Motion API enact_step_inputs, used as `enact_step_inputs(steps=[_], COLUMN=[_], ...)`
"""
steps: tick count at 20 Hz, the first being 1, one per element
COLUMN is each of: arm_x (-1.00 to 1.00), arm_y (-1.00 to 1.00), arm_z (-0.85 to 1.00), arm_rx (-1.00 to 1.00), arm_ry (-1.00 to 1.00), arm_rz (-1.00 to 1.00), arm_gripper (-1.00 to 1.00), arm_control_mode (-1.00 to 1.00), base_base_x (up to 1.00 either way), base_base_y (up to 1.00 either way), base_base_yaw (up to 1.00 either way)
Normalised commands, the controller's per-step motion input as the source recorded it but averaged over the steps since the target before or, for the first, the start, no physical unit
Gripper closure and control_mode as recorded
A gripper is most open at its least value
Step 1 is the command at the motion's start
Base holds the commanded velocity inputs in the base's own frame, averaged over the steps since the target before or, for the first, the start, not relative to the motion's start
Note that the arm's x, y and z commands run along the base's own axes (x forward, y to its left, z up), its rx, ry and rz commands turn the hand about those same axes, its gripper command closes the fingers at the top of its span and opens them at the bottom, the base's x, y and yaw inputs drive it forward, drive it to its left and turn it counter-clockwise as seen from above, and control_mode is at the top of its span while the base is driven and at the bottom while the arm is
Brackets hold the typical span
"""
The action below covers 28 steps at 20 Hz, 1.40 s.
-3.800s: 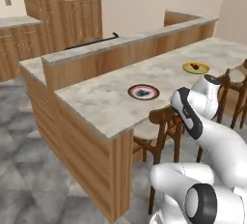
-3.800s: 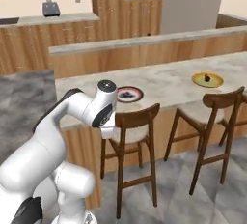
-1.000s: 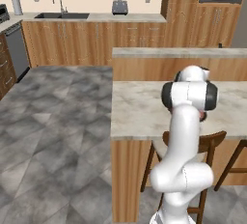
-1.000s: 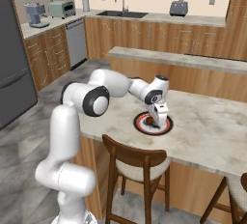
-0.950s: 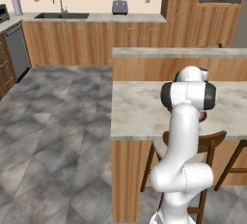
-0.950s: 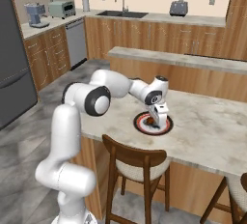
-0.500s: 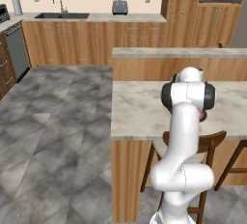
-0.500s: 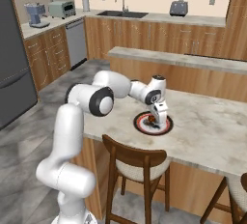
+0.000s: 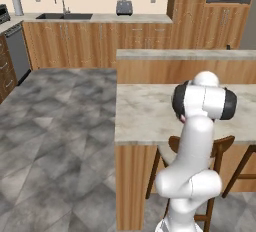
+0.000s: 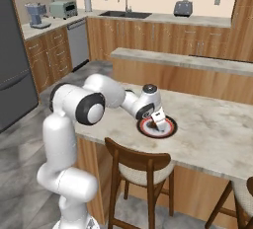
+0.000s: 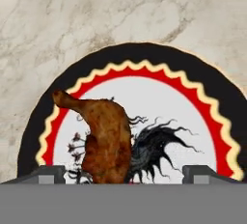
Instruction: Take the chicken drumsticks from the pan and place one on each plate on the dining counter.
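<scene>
Hovering low over the plate (image 10: 157, 127), the hand (image 11: 124, 172) has its fingers (image 11: 46, 174) spread wide and released, gripping nothing. One drumstick (image 11: 101, 140) lies on the plate's white middle between the fingertips, thin end toward the red rim, clear of both tips. The plate sits on the mottled stone counter (image 10: 212, 134), near its front edge above a wooden chair (image 10: 141, 172).
</scene>
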Motion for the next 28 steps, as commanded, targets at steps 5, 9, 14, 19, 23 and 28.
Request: enact_step_inputs(steps=[5,9,14,19,23,28], arm_x=[-0.69,-0.25,-0.3,-0.18,-0.73,-1.0], arm_y=[0.02,0.0,0.67,1.0,1.0,1.0], arm_z=[1.0,1.0,0.98,0.55,0.03,-0.95], arm_rx=[0.0,0.07,0.08,0.03,0.0,0.0], arm_ry=[-0.25,-0.02,0.41,0.55,0.13,-0.03], arm_rz=[0.16,0.24,0.25,0.25,0.25,0.15], arm_gripper=[-1.0,-1.0,-1.0,-1.0,-1.0,-1.0], arm_control_mode=[-1.0,-1.0,-1.0,-1.0,-1.0,-1.0], base_base_x=[0.0,0.0,0.0,0.0,0.0,0.0], base_base_y=[0.0,0.0,0.0,0.0,0.0,0.0], base_base_yaw=[0.0,0.0,0.0,0.0,0.0,0.0])
